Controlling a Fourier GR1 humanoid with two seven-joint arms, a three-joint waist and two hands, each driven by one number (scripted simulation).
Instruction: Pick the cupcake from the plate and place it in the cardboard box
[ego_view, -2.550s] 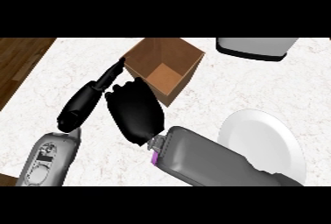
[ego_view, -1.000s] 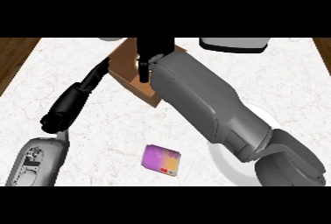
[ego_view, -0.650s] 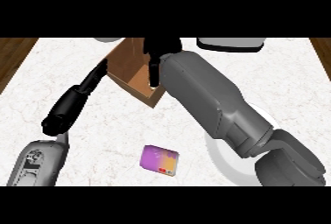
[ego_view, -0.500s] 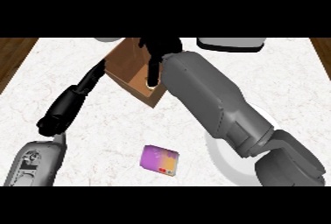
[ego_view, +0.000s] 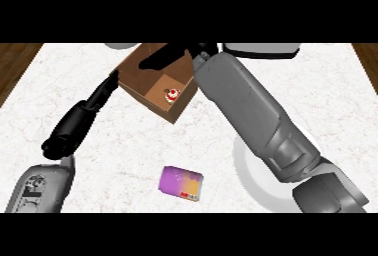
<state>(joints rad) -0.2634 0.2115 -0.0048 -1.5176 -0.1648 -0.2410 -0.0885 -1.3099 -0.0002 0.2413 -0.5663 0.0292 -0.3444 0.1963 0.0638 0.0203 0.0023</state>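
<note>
Where cupcake (ego_view: 171, 95) sits, fingers (ego_view: 158, 59) splay (empty).

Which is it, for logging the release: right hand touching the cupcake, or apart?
Apart. Head view shows bare cardboard box floor between right hand and cupcake.

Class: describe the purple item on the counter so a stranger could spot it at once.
Find the white marble counter, then the brown cardboard box at its far side. Nearer the robot, left of the white plate, lies a flat packet, the only purple-and-orange thing.

Cupcake (ego_view: 171, 95) inside cardboard box (ego_view: 145, 80)
</note>
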